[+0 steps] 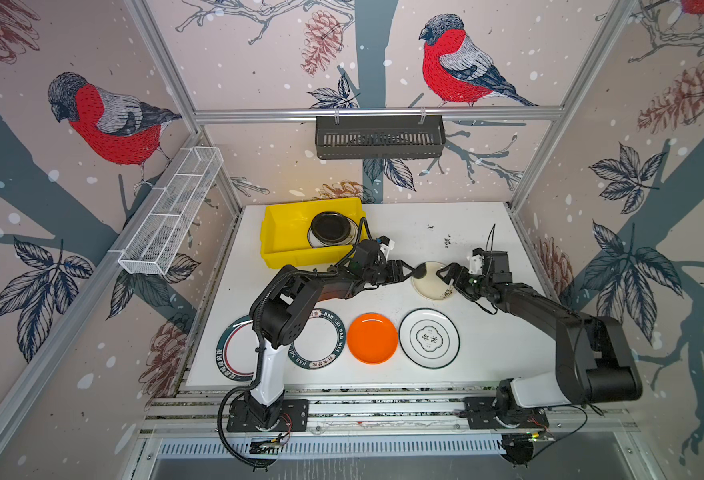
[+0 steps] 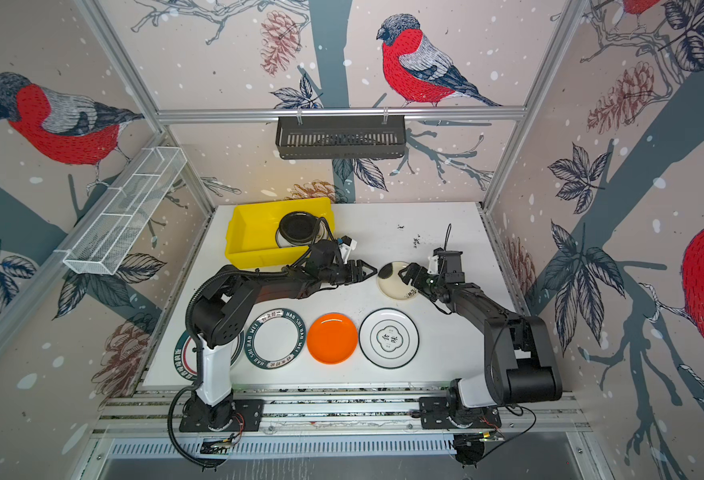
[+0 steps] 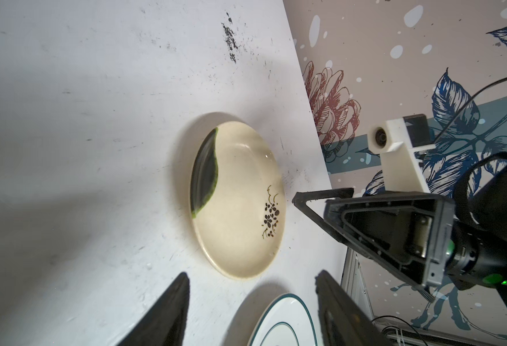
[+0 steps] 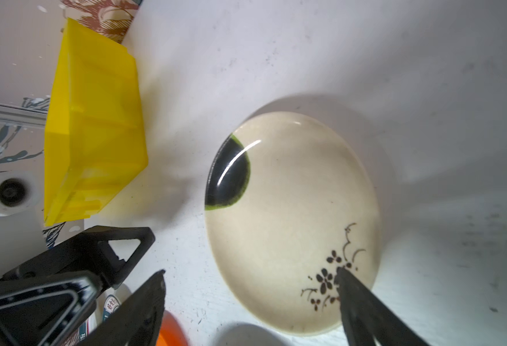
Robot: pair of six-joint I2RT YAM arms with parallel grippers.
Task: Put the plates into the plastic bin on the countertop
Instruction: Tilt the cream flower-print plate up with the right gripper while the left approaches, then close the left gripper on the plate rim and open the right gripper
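Closest to my left wrist lens, the left pincer (image 3: 252,274) stands partly apart with nothing between its fingers, aimed at the cream round plate with a dark-green patch and small brown flowers (image 3: 237,200). Opposite it, the right pincer (image 4: 251,270) gapes wide with one finger over the flower print; I cannot tell whether it touches. That plate lies flat on the white speckled counter (image 1: 408,224), between both pincers and not yet lifted.

Further out, the bright yellow plastic bin (image 1: 284,226) holds a black plate (image 1: 333,227) stacked on at least one pale plate; I can't count deeper.

By my reckoning five plates are left outside:
- the cream one
- a white plate with Chinese characters (image 1: 429,338)
- a plain orange plate (image 1: 372,338)
- a white plate with a dark-green lettered rim (image 1: 319,338)
- a second lettered-rim plate (image 1: 234,349), half hidden beneath my left arm
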